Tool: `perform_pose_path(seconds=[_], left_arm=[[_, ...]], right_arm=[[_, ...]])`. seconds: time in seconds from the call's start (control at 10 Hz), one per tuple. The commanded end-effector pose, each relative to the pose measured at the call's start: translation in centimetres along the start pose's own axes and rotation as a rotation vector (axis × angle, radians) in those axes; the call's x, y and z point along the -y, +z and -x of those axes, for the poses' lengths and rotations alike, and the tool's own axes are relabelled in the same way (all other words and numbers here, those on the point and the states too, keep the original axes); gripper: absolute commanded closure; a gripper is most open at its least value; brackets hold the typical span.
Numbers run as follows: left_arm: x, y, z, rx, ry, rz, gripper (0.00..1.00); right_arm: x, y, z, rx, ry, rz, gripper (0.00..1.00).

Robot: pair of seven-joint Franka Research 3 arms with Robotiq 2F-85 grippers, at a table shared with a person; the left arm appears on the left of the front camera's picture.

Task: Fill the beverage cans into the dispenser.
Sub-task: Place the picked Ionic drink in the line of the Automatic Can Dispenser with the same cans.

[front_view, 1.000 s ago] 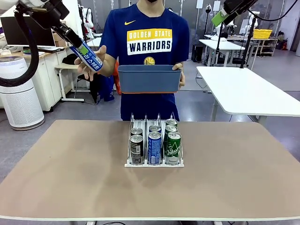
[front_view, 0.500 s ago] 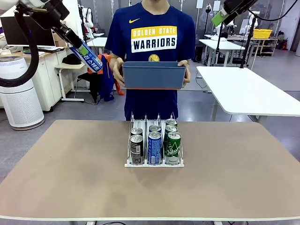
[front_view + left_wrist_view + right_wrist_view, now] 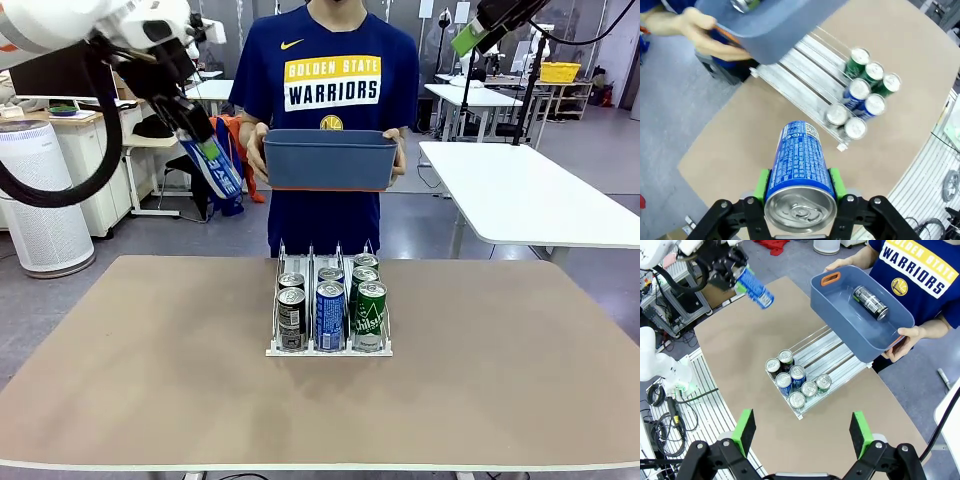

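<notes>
Worktop: brown worktop (image 3: 150, 380); three-lane dispenser (image 3: 328, 352) mid-worktop, seven cans (image 3: 330, 315) packed behind its front lip.
Left arm: left fingers (image 3: 761, 185) pinching blue-and-white can (image 3: 217, 167), tilted, in air left of bin.
Right arm: right fingers (image 3: 746, 432) spread, empty, high overhead.
Bin: blue-grey bin (image 3: 330, 172) in person's hands (image 3: 914, 335) behind dispenser; black can (image 3: 870, 302) lying inside.
Risk: can may clip bin or a wire divider entering rear lanes; tilted release could topple it.
</notes>
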State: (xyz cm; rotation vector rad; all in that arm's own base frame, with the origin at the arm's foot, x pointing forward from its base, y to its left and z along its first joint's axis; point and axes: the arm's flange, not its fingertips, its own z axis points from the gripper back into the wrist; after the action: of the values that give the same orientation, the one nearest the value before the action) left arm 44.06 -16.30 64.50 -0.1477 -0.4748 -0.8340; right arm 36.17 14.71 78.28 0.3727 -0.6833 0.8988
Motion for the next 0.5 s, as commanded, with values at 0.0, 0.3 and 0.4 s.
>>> perform_pose_path(seconds=[0.0, 0.3, 0.4], left_arm=[[2.8, -1.0, -0.1, -0.058, -0.013, 0.031, 0.43], [3.5, -2.2, -0.5, -0.060, -0.028, 0.055, 0.43], [3.5, -2.2, -0.5, -0.060, -0.028, 0.055, 0.43]], right_arm=[[-0.1, 0.0, 0.1, -0.006, 0.002, -0.008, 0.00], [-0.1, 0.0, 0.1, -0.006, 0.002, -0.008, 0.00], [-0.1, 0.0, 0.1, -0.006, 0.002, -0.008, 0.00]])
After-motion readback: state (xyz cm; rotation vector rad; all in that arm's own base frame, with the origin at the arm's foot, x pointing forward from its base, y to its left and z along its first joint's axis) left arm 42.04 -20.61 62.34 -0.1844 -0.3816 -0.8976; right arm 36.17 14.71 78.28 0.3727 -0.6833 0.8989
